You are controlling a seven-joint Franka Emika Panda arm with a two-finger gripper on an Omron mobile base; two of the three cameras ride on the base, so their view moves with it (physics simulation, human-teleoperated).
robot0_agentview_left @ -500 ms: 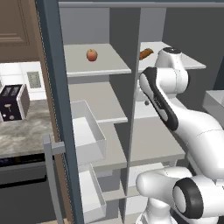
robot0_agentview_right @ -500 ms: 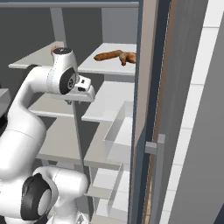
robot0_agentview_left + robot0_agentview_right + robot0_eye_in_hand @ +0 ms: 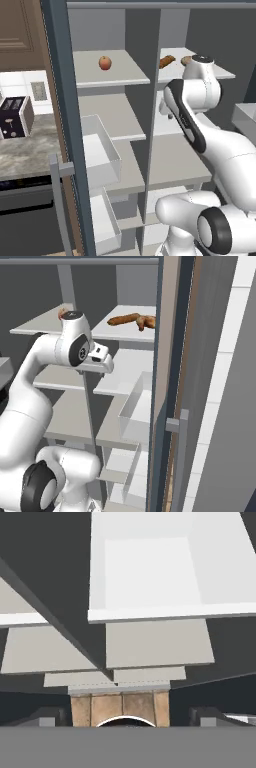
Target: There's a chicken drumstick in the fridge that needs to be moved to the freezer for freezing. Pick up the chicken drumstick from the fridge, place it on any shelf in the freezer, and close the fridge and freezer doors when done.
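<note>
The chicken drumstick [image 3: 186,60] [image 3: 148,322] is a small orange-brown lump on the top shelf of the fridge [image 3: 190,150], the right-hand compartment. A longer brown stick [image 3: 123,319] lies next to it. My gripper [image 3: 105,362] [image 3: 127,718] hangs in front of this compartment, one shelf level below the drumstick and apart from it, pointing down. Its fingertips [image 3: 47,717] stand wide apart, open and empty. The freezer [image 3: 107,115], the left-hand compartment, has pale shelves [image 3: 112,75]. Both doors [image 3: 65,125] [image 3: 167,381] stand open.
A red-orange apple [image 3: 104,62] sits on the top left shelf. Clear bins [image 3: 102,150] [image 3: 137,406] hang on the open doors, with bar handles [image 3: 57,200] [image 3: 180,456] near me. A toaster [image 3: 12,117] stands on the counter to the left. The hand view looks down on a white shelf [image 3: 150,577] and wooden floor [image 3: 120,707].
My arm has edged slightly to the right in front of the fridge. The gripper stays open and the food has not moved.
</note>
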